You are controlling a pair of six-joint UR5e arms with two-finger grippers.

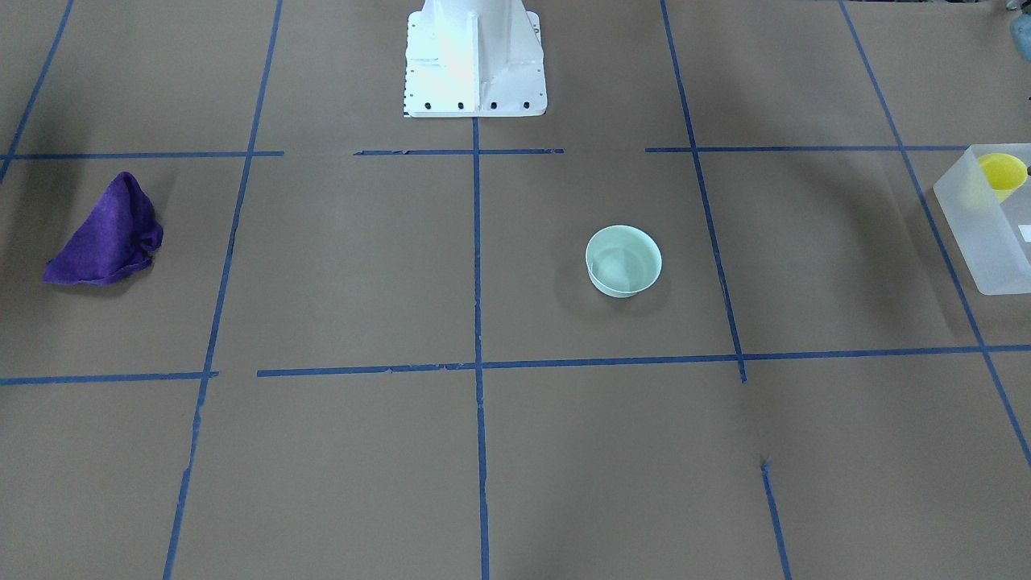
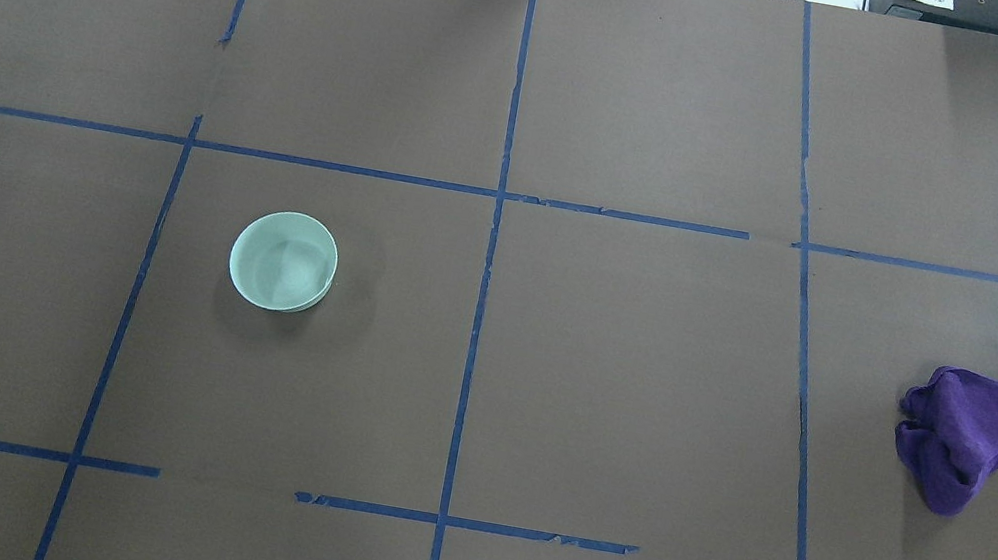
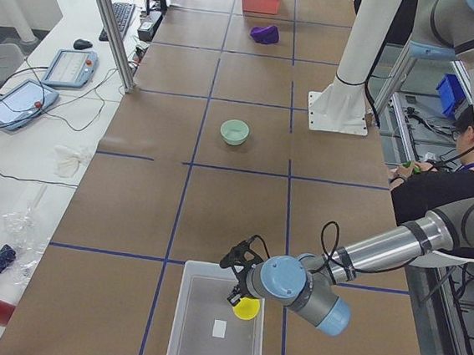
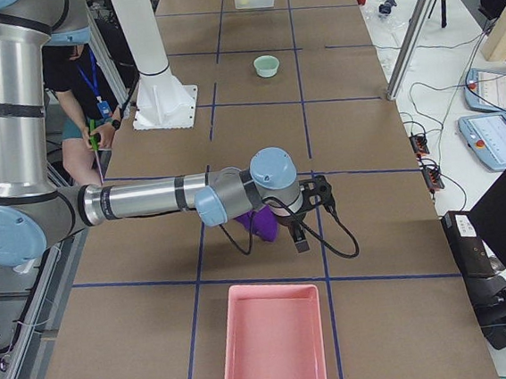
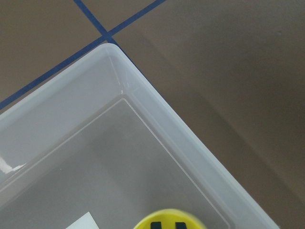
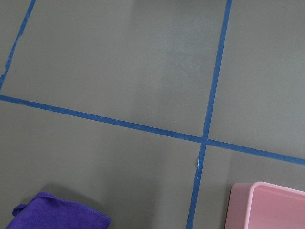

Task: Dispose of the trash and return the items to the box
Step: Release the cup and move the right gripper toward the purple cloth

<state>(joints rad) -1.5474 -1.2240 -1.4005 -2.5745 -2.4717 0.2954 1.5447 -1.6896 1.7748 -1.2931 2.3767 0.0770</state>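
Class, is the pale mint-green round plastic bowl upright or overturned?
Upright: the pale mint-green round plastic bowl shows its open rim and empty inside from overhead.

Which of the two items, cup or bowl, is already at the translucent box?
The yellow cup: it shows within the outline of the box at the table's end. The mint-green bowl stands upright on the open table, well apart from the box.

The mint-green bowl (image 1: 623, 259) sat upright and empty just right of centre; the yellow cup (image 1: 1001, 173) was tilted within the frosted translucent box (image 1: 979, 242) at the frame's right edge
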